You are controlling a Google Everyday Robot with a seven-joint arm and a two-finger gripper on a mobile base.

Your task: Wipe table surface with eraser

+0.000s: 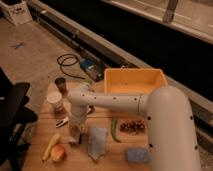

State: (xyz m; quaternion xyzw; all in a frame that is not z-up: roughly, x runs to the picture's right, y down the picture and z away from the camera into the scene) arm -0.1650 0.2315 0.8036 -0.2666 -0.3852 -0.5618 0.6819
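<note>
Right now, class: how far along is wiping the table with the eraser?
Done: the pincer is down at the eraser, beside the cloth. In hand: it looks shut on it. Left: wiping the table surface, apparently not begun.

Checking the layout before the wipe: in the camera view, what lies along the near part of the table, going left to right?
banana → round fruit → gripper, down at the table with jaws shut on the eraser → blue-grey cloth → green pod → blue sponge
</note>
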